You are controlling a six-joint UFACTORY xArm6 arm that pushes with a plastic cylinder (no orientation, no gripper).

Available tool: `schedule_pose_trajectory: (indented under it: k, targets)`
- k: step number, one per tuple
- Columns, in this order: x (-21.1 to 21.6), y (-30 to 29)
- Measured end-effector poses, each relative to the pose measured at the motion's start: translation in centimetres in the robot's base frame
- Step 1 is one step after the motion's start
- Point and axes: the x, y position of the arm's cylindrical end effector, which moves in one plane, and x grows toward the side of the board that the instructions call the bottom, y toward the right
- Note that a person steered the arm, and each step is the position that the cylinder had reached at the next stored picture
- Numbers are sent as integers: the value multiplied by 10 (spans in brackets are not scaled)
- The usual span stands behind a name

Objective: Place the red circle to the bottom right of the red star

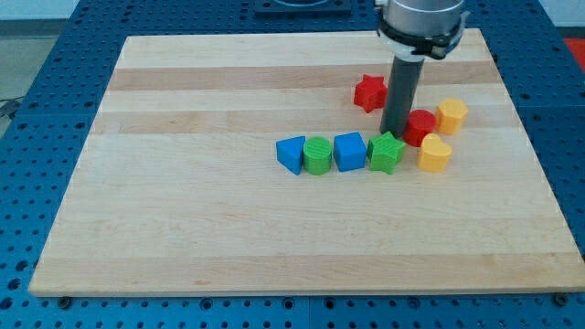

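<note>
The red star [369, 92] lies at the upper right of the wooden board [183, 183]. The red circle [422, 126] sits below and to the right of it, partly hidden by my rod. My tip [395, 133] is down on the board just left of the red circle, touching or nearly touching it, and just above the green star [387, 152].
A row runs along the middle: blue triangle-like block [292, 153], green circle [317, 155], blue cube [349, 151], green star. A yellow hexagon [452, 116] lies right of the red circle; a yellow heart [434, 153] lies below it.
</note>
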Motion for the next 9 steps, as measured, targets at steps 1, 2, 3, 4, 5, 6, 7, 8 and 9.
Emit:
schedule_pose_trajectory:
  k: [1,2,3,4,5,6,7,8,9]
  targets:
    - [0,0]
    - [1,0]
    - [-19,0]
    - [-28,8]
    - [-39,43]
    - [-41,83]
    - [-54,94]
    - [-19,111]
    - [22,117]
